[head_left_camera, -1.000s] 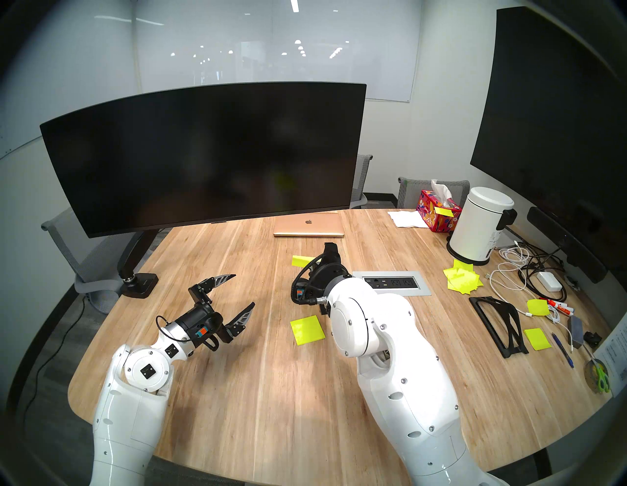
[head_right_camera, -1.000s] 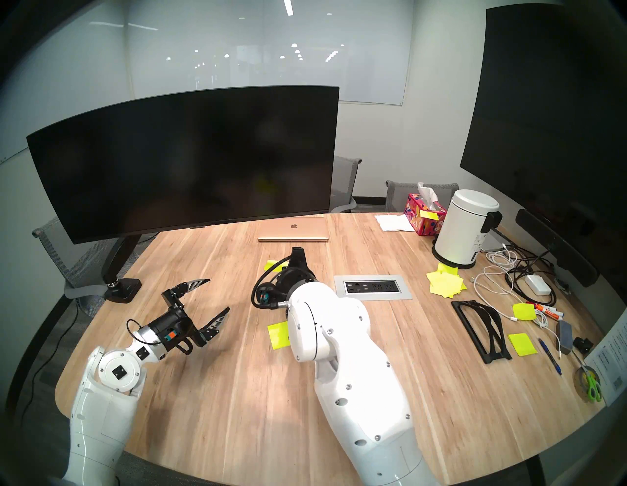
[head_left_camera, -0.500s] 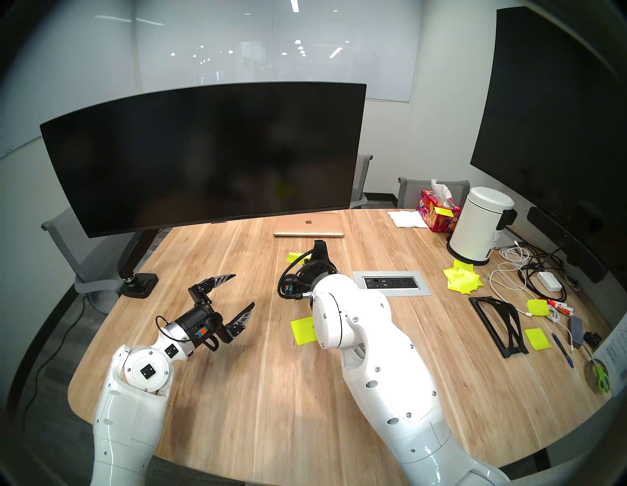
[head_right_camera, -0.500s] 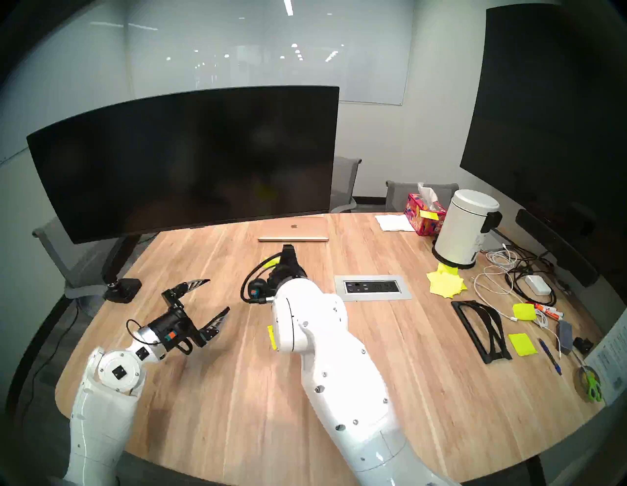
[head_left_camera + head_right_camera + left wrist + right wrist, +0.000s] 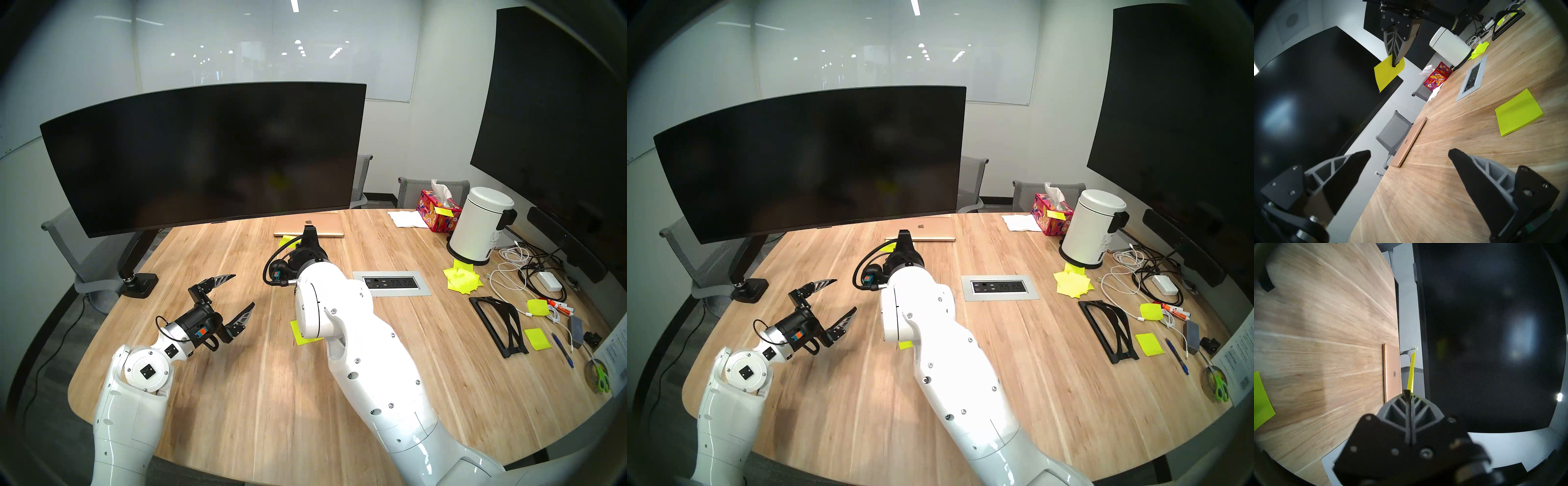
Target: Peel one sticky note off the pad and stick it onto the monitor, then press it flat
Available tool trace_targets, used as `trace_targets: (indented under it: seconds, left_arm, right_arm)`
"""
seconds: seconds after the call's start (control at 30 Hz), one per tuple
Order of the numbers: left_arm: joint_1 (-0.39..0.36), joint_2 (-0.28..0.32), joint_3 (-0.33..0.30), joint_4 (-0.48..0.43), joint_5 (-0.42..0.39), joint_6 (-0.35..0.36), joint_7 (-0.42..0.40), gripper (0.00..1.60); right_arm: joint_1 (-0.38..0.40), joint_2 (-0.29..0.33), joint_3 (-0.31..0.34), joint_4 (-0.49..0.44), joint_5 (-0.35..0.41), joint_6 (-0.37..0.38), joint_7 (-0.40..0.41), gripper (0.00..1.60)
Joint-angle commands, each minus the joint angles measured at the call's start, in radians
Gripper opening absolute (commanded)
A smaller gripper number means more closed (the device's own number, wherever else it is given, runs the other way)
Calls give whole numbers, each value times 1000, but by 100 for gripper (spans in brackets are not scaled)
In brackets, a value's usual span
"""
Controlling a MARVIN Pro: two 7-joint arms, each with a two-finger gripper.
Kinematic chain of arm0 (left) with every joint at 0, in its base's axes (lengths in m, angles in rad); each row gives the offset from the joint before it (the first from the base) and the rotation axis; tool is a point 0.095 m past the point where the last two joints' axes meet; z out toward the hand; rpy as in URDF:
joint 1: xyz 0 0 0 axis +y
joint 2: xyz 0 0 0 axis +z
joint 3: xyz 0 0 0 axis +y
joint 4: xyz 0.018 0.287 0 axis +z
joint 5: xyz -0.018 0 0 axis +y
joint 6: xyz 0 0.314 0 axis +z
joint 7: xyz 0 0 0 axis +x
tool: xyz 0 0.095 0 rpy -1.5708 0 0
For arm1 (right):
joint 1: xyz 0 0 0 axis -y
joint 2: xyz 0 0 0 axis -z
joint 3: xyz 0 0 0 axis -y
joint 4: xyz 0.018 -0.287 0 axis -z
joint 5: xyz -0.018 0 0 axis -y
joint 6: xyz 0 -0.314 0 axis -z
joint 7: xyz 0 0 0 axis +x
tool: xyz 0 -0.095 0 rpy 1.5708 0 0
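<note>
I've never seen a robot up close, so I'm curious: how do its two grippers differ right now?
The left gripper is spread wide open and empty, while the right gripper is shut on the sticky note. The left one hangs low over the table, while the right one reaches farther forward, near the laptop, toward the monitor. Both share the same black, ribbed, pointed fingers.

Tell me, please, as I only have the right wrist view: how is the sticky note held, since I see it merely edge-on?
Observer: The left wrist view shows the sticky note face-on and flat, the right gripper shut on one edge.
Operator: Has it reached the monitor?
Observer: No; from the head it hangs short of the monitor, above the gold laptop's near edge.
Operator: And the left gripper?
Observer: The left gripper is open and empty above the table.
</note>
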Motion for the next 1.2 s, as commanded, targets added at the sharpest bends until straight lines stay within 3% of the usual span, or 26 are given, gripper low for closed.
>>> trace_targets:
  seconds: [0.0, 0.4, 0.63, 0.9, 1.17]
  left_arm:
    - [-4, 1, 0, -20, -2, -4, 0, 160]
    - [-5, -1, -2, -20, -1, -5, -3, 160]
    - [-4, -3, -3, -21, 0, -5, -4, 160]
    - [-5, -4, -4, -21, 0, -6, -6, 160]
    - [-5, -6, -5, -21, 0, -6, -8, 160]
  right_arm:
    - [79, -49, 3, 19, -24, 22, -30, 0]
    - [126, -26, -3, 33, -100, 41, -71, 0]
    - [143, -36, 3, 51, -99, 38, -79, 0]
    - [198, -28, -11, 135, -133, 30, -159, 0]
    - [197, -29, -11, 155, -147, 46, -232, 0]
